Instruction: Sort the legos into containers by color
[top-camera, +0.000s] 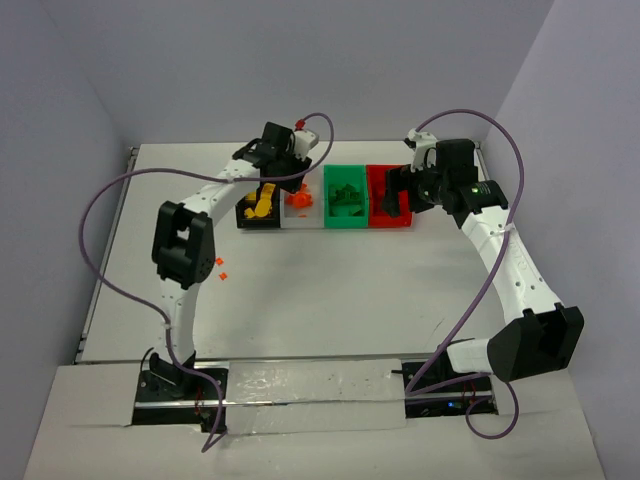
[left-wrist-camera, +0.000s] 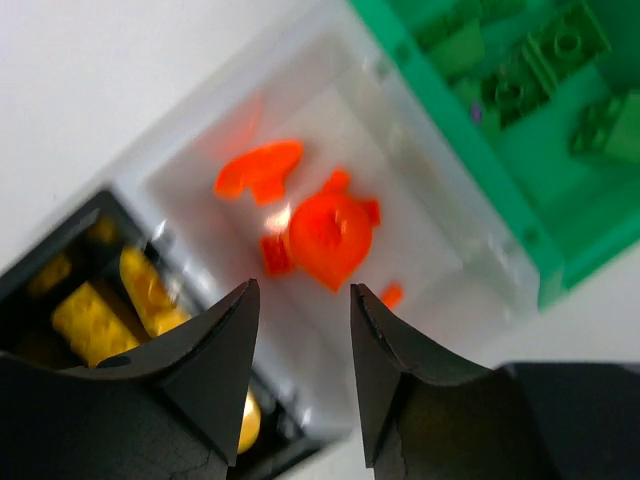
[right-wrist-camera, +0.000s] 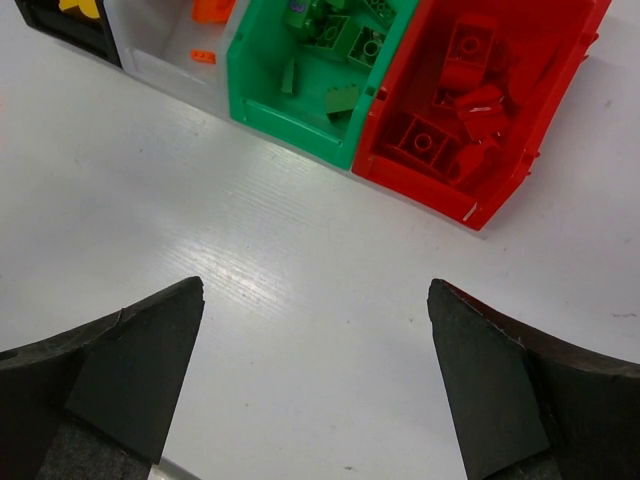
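Four containers stand in a row at the back: black (top-camera: 250, 213), white (top-camera: 300, 215), green (top-camera: 346, 217) and red (top-camera: 390, 215). My left gripper (left-wrist-camera: 305, 288) hangs open right above the white bin (left-wrist-camera: 430, 250), with nothing between its fingers. Orange legos (left-wrist-camera: 328, 235) lie blurred in that bin. Yellow legos (left-wrist-camera: 90, 315) fill the black bin (left-wrist-camera: 60, 260), and green bricks (left-wrist-camera: 520, 70) sit in the green bin (left-wrist-camera: 470, 150). My right gripper (right-wrist-camera: 315, 290) stands wide open and empty over bare table, in front of the red bin (right-wrist-camera: 420, 195) of red bricks (right-wrist-camera: 470, 60).
Two small orange legos (top-camera: 220, 268) lie loose on the white table beside the left arm's elbow. Grey walls close the table at the back and sides. Purple cables loop out from both arms.
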